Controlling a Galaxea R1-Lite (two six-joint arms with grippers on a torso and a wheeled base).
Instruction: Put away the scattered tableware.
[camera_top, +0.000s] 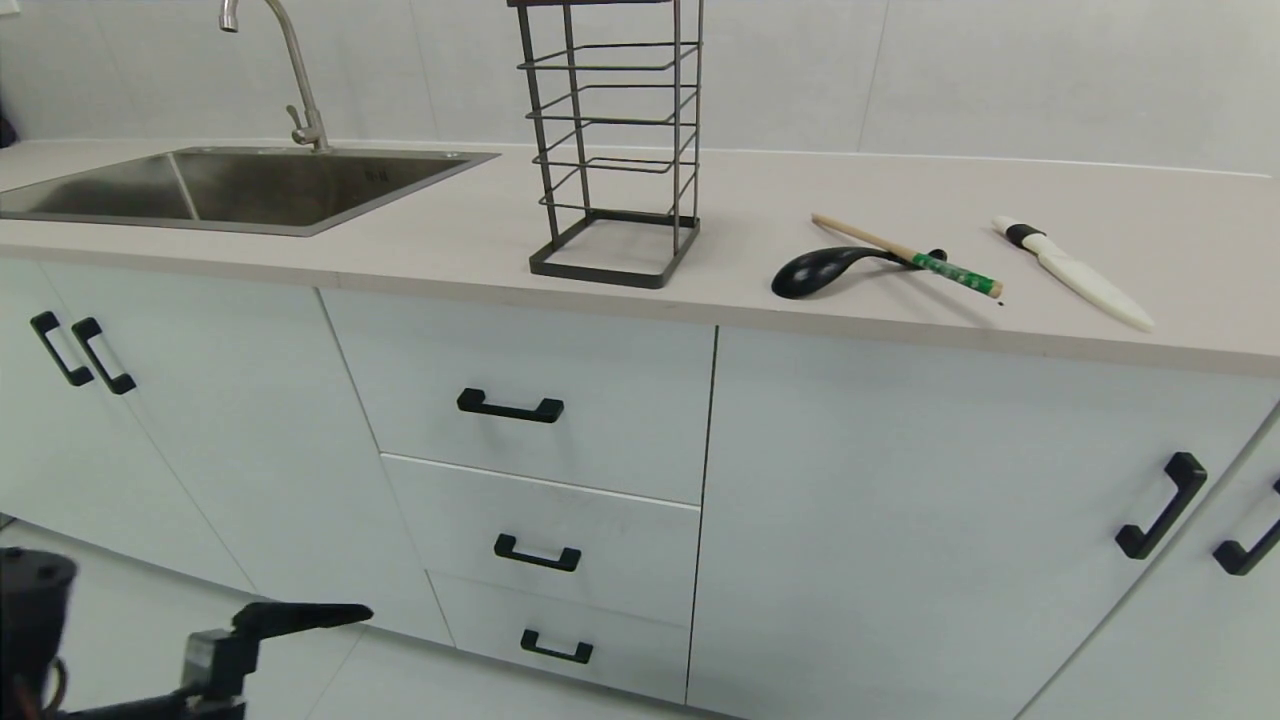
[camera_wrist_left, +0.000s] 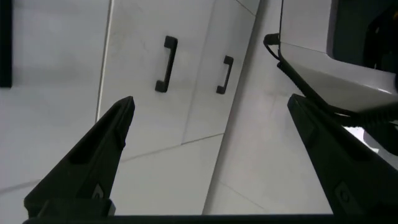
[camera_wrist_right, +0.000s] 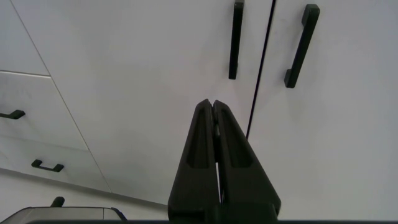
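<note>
Left gripper (camera_wrist_left: 211, 106) spread wide, right gripper (camera_wrist_right: 213, 106) clenched shut, both low before cupboard doors (camera_wrist_right: 124, 74). High above them on the counter (camera_top: 450, 230): spoon (camera_top: 825, 270), chopsticks (camera_top: 905, 255) across its handle, seemingly a white knife (camera_top: 1075, 272) alongside.

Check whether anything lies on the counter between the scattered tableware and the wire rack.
Nothing visible does: bare counter separates the wire rack from the black spoon. The chopsticks lie across the spoon's handle; the white knife lies farther right.
</note>
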